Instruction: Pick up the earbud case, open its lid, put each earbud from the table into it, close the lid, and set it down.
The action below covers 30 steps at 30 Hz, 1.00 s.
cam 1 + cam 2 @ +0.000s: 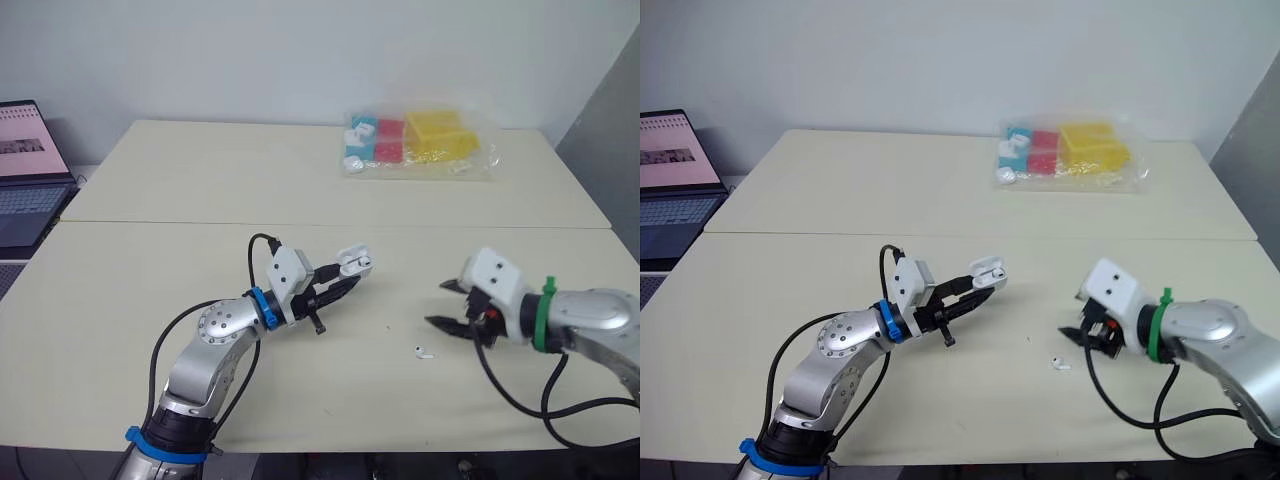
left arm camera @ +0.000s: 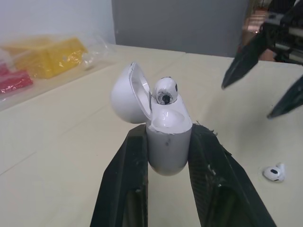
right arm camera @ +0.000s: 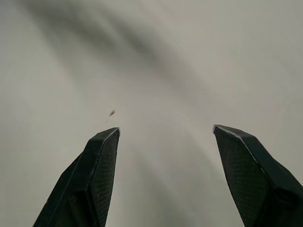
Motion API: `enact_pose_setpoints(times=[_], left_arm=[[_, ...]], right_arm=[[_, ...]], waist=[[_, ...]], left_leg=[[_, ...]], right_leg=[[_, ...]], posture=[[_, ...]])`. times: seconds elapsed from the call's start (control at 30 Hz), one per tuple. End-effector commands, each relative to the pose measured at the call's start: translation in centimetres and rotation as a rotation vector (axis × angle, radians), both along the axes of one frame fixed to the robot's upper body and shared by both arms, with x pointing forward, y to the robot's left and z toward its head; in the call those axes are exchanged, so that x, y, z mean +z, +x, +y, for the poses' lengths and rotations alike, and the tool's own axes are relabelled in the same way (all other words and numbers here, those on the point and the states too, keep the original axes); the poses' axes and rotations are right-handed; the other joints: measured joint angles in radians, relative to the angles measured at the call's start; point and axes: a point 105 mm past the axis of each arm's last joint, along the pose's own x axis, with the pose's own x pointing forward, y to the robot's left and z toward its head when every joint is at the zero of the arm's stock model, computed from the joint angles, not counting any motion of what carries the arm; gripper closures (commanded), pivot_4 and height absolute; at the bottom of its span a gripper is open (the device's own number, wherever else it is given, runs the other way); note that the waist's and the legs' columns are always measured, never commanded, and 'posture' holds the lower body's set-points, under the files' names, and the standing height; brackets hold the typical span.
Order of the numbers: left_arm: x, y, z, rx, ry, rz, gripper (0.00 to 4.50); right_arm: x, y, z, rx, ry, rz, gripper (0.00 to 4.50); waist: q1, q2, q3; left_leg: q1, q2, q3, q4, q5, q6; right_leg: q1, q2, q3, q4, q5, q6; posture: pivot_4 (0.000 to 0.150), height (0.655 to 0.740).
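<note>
Pale beige tabletop [image 1: 150, 190] is spreading across most of the head views, with a plain white wall [image 1: 300, 50] behind it.

Just left of centre in the left eye view, the left gripper [image 1: 343, 281] is reaching out above the surface. Its two black fingers are clamping the lower body of the white earbud case [image 2: 166, 146] from either side. The case is standing upright between them, raised off the table. Its lid [image 2: 127, 97] is hanging open on the hinge, tipped away to one side. One earbud [image 2: 165, 91] is sitting in a socket of the case, its rounded head sticking up above the rim.

Toward the lower right of the frame, the right gripper [image 1: 436, 303] is hovering with its fingers spread wide and gripping nothing, pointing toward the centre. Just beside it, a loose earbud [image 1: 423, 351] is lying on the table, apart from both fingertips.

Farther out, a clear plastic bag [image 1: 420, 143] of yellow, red and blue pieces is resting at the upper right. An open laptop [image 1: 30, 170] is sitting at the left edge.
</note>
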Motion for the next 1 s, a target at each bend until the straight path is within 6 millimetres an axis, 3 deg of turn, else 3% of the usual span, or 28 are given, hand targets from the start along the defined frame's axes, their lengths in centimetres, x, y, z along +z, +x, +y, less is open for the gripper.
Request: enact_pose_setpoints(times=[0.03, 0.47, 0.67, 0.77, 0.97, 1.0], left_arm=[[1.4, -0.8, -0.3, -0.027, -0.011, -0.065, 3.71], [1.2, -1.2, -0.2, -0.037, 0.011, -0.061, 3.71], [1.1, -1.4, -0.1, -0.036, 0.017, -0.056, 3.71], [1.0, -1.5, -0.1, -0.041, 0.021, -0.054, 3.71], [0.9, -1.6, -0.1, -0.043, 0.024, -0.051, 3.71], [0.9, -1.6, -0.1, -0.043, 0.024, -0.051, 3.71]], right_arm=[[-0.7, -1.2, 1.1, 0.09, -0.041, 0.022, 1.22], [-5.2, -0.9, 0.8, 0.168, -0.14, 0.108, 1.22], [-5.6, -0.6, 0.6, 0.181, -0.151, 0.104, 1.22], [-6.0, -0.8, 0.5, 0.178, -0.158, 0.124, 1.84], [-6.2, -1.1, -0.5, 0.186, -0.186, 0.156, 3.94], [-6.2, -1.1, -0.6, 0.187, -0.189, 0.158, 4.12]], waist=[[0.0, 0.0, 0.0], [0.0, 0.0, 0.0], [0.0, 0.0, 0.0], [0.0, 0.0, 0.0], [0.0, 0.0, 0.0], [0.001, 0.0, 0.0]], left_leg=[[0.0, 0.0, 0.0, 0.0, 0.0, 0.0], [-0.008, 0.0, 0.0, 0.0, 0.0, 0.0], [-0.008, 0.0, 0.0, 0.001, 0.0, 0.0], [-0.007, 0.0, 0.0, 0.001, 0.0, 0.0], [-0.007, 0.0, 0.0, 0.001, 0.0, 0.0], [-0.007, 0.0, 0.0, 0.001, 0.0, 0.0]], right_leg=[[0.0, 0.0, 0.0, 0.0, 0.0, 0.0], [-0.003, 0.0, 0.0, -0.008, 0.002, 0.006], [-0.003, 0.0, 0.0, -0.009, 0.003, 0.007], [-0.003, 0.0, 0.0, -0.008, 0.003, 0.007], [-0.002, 0.0, 0.0, -0.008, 0.003, 0.007], [-0.002, 0.0, 0.0, -0.008, 0.003, 0.007]], posture=[[0.15, 0.7378], [0.15, 0.7378], [0.15, 0.7378], [0.15, 0.7378], [0.15, 0.7378], [0.15, 0.7378]])
